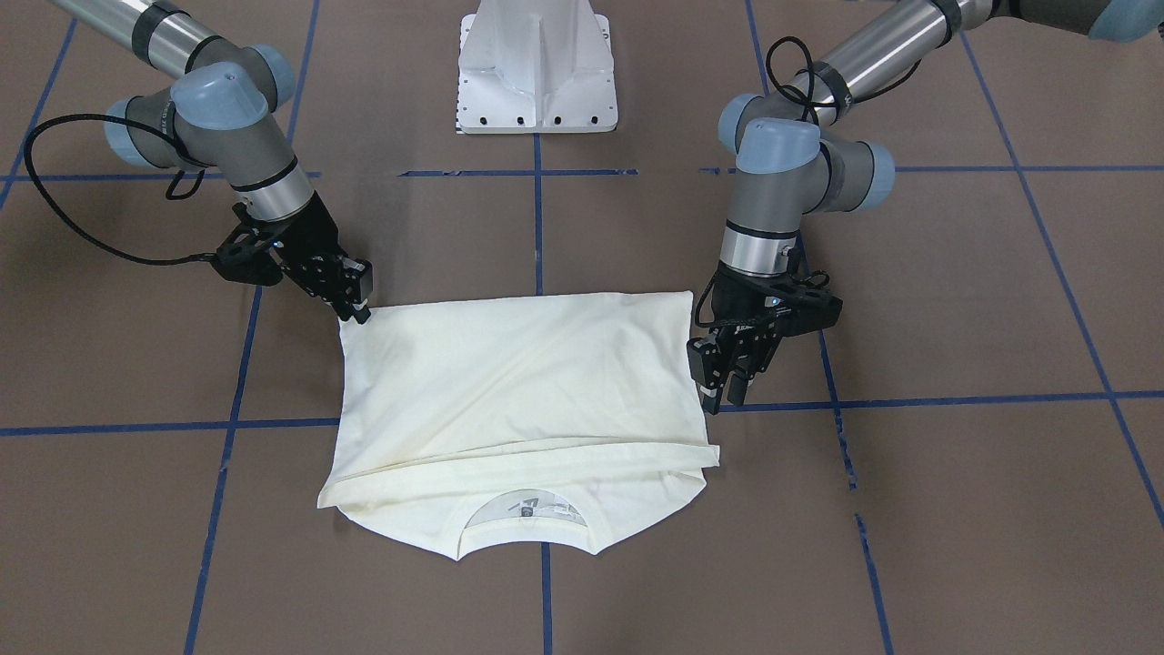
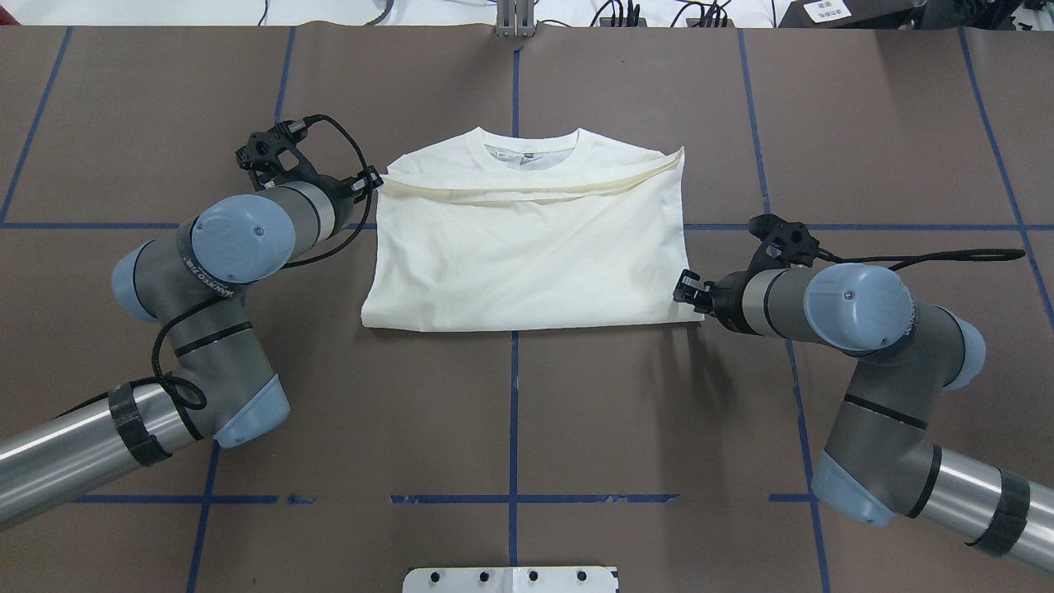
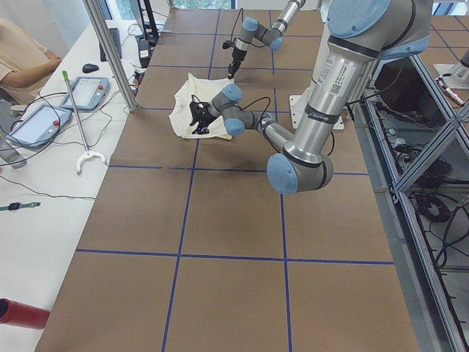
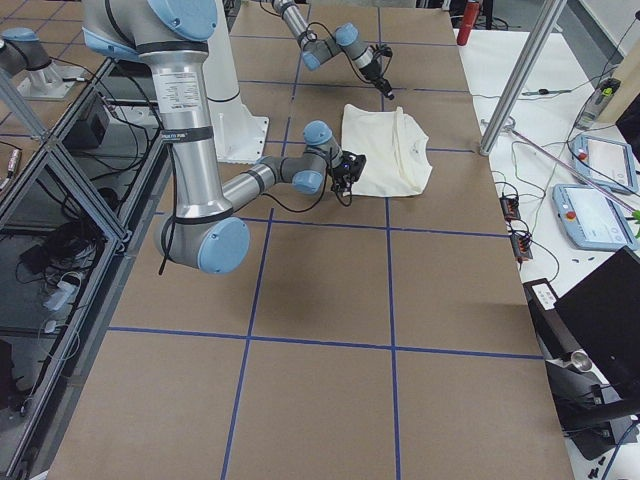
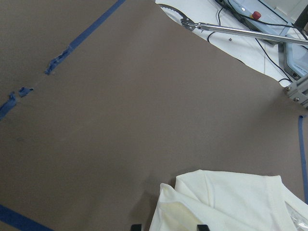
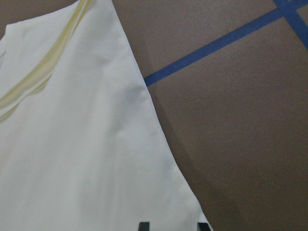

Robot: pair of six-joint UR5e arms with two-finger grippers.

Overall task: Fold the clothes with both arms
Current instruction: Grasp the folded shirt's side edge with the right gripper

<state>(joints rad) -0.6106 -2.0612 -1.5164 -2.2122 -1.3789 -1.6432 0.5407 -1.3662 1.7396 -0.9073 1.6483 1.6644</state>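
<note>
The cream-white T-shirt [image 1: 518,382] [image 2: 527,255] lies folded on the brown table with its plain front up. Its collar and label [image 2: 527,152] are on the side far from the robot, and a folded edge runs across below the collar. My left gripper [image 1: 726,398] [image 2: 375,181] is at the shirt's side near the collar end. In the left wrist view its fingers stand apart with the shirt's edge [image 5: 231,202] between them. My right gripper [image 1: 359,314] [image 2: 683,290] sits at the opposite near corner, open, with the corner of the cloth [image 6: 72,144] between its tips.
The white pedestal base [image 1: 536,73] stands behind the shirt on the robot's side. Blue tape lines [image 2: 515,395] grid the table. A side table with tablets [image 3: 44,121], a grabber tool [image 3: 80,139] and a person's arm [image 3: 22,51] lies beyond the collar side.
</note>
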